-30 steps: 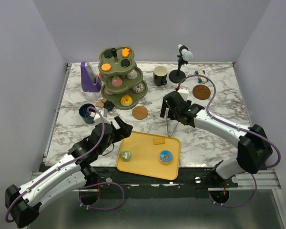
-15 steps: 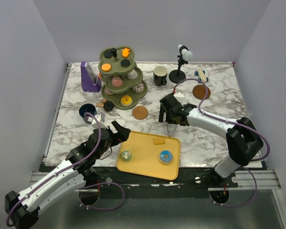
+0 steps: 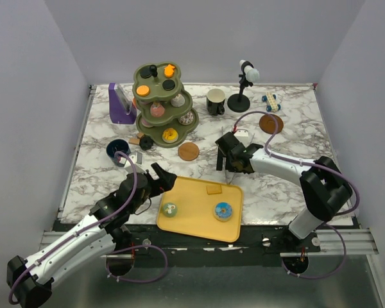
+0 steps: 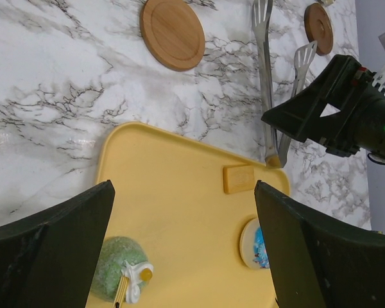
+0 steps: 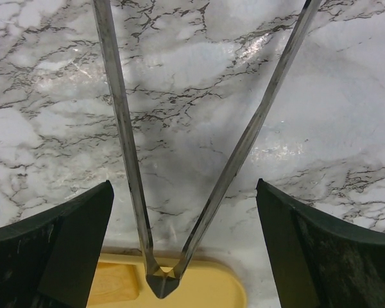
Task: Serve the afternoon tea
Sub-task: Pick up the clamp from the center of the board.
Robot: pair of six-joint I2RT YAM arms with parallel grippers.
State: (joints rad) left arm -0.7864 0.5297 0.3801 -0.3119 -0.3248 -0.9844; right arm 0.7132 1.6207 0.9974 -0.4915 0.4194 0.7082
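The olive-green three-tier stand (image 3: 162,106) at the back left carries several toy sweets. A yellow tray (image 3: 196,224) at the front holds a green cupcake (image 3: 170,209), a blue-iced doughnut (image 3: 222,210) and a biscuit (image 3: 213,189). My left gripper (image 3: 162,179) is open and empty over the tray's left edge; the cupcake (image 4: 119,277) lies near its left finger. My right gripper (image 3: 234,157) is open, with metal tongs (image 5: 125,147) lying between its fingers untouched, their hinge on the tray rim (image 5: 205,296). The dark-blue mug (image 3: 118,152) stands at the left and the black mug (image 3: 215,101) at the back.
Round brown coasters lie mid-table (image 3: 188,151) and at the right (image 3: 271,123). A purple wedge holder (image 3: 120,104) stands by the tiered stand, and a black stand with a white ball top (image 3: 244,83) beside the black mug. A small toy (image 3: 270,99) lies at the back right.
My right arm has drawn its elbow in and the gripper has come lower over the tongs. My left gripper has shifted slightly along the tray's left edge.
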